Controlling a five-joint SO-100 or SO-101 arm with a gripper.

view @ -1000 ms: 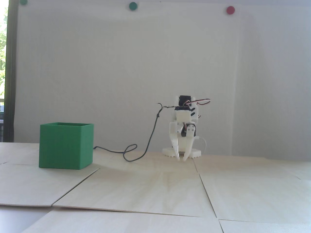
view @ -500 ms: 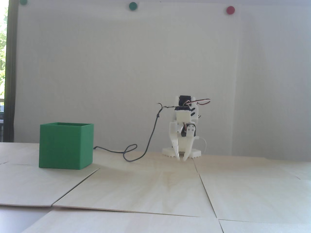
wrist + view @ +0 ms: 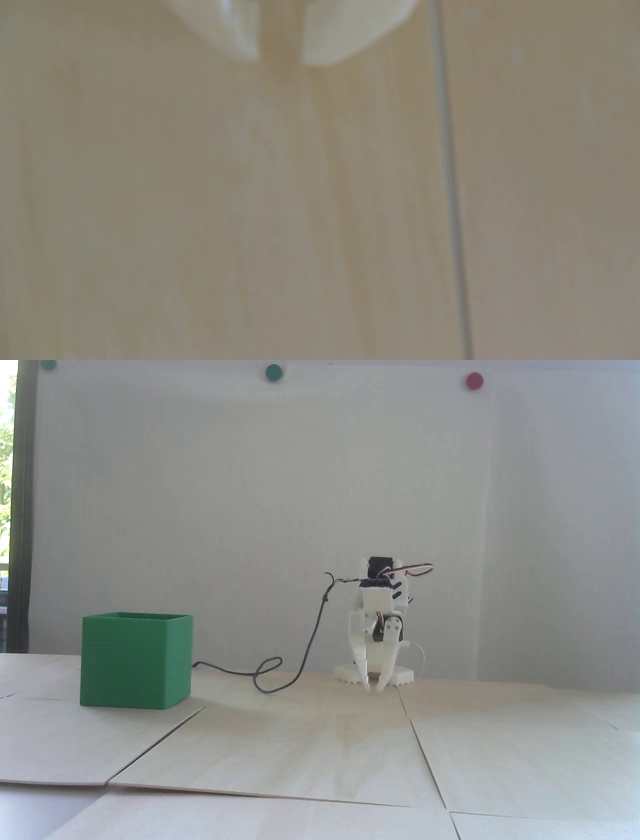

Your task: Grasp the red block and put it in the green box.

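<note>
The green box (image 3: 136,660) stands on the wooden table at the left of the fixed view, open side up. The red block shows in neither view. My white arm is folded low at the back of the table. Its gripper (image 3: 374,687) points down at a slant with its tips just above the boards, well to the right of the box. In the wrist view the gripper (image 3: 280,59) enters from the top edge. Its two white fingertips (image 3: 242,38) stand a narrow gap apart, and only bare wood shows between them.
A dark cable (image 3: 310,640) hangs from the arm and loops across the table toward the box. The table is made of pale wooden boards with seams (image 3: 446,173) between them. Green and red round dots (image 3: 474,380) sit high on the white wall.
</note>
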